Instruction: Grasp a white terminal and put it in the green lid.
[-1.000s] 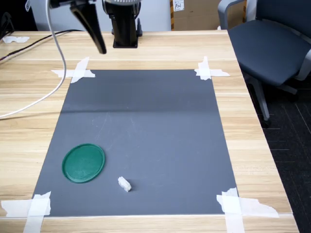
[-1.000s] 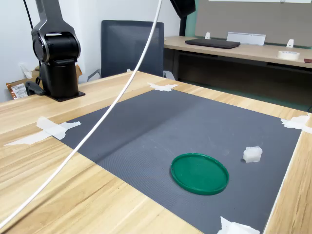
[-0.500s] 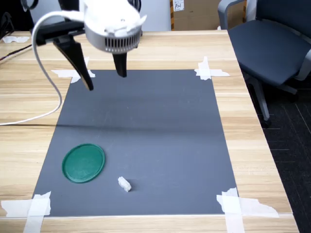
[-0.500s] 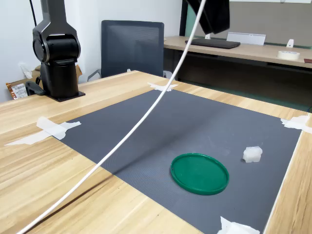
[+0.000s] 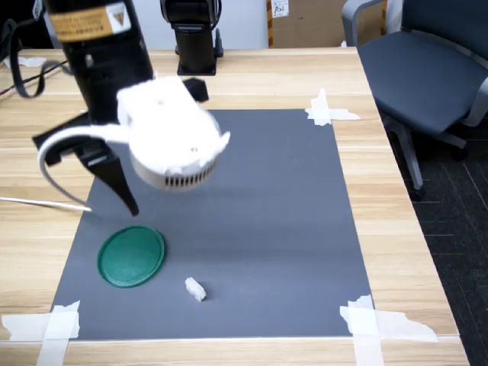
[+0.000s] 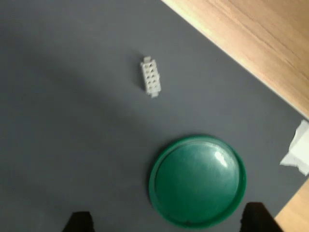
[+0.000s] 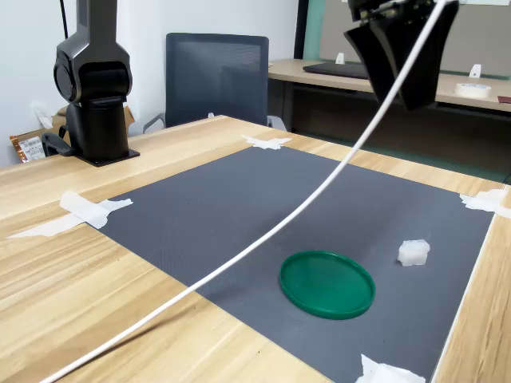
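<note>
The white terminal (image 5: 195, 289) lies on the grey mat (image 5: 259, 198) near its front edge, just right of the green lid (image 5: 131, 255) in the first exterior view. Both also show in the second exterior view: the terminal (image 7: 413, 252) and the lid (image 7: 326, 284). My gripper (image 6: 168, 221) hangs above the mat with its jaws open and nothing between them. In the wrist view the lid (image 6: 197, 180) sits between the two fingertips (image 6: 79, 222), with the terminal (image 6: 150, 77) beyond it. One dark finger (image 5: 122, 187) points down high above the mat; the arm's white round end (image 5: 171, 141) hides the other.
A white cable (image 7: 279, 227) trails from the arm across the mat and table. White tape strips (image 5: 328, 110) hold the mat's corners. The arm's black base (image 5: 191, 38) stands at the table's back. An office chair (image 5: 427, 69) is beside the table on the first exterior view's right.
The arm has swung forward and down from the back of the table to high above the mat. The cable moved with it. Lid and terminal have not moved.
</note>
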Controlling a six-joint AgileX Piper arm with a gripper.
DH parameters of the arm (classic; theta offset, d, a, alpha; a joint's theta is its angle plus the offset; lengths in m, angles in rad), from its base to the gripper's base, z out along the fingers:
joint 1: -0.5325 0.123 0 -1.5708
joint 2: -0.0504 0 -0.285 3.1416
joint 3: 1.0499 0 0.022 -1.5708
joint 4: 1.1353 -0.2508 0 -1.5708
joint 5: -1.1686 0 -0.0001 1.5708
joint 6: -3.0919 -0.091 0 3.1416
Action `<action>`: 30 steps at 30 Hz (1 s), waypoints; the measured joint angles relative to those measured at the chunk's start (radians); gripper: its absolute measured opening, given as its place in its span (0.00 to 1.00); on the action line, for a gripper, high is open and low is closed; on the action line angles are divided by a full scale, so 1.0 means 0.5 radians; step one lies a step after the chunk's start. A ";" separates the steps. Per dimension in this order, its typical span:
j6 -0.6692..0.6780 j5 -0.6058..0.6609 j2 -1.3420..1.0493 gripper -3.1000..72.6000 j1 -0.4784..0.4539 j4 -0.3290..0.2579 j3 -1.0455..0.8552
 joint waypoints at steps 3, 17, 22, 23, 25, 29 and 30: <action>-0.022 0.000 0.087 0.82 0.000 0.021 0.055; -0.013 -0.023 0.368 0.82 0.035 0.048 0.113; 0.004 -0.067 0.418 0.81 0.106 0.105 0.136; 0.004 -0.072 0.431 0.80 0.113 0.113 0.140; 0.004 -0.087 0.455 0.78 0.121 0.122 0.150; -0.008 -0.158 0.500 0.76 0.123 0.164 0.150; -0.014 -0.174 0.508 0.76 0.123 0.176 0.150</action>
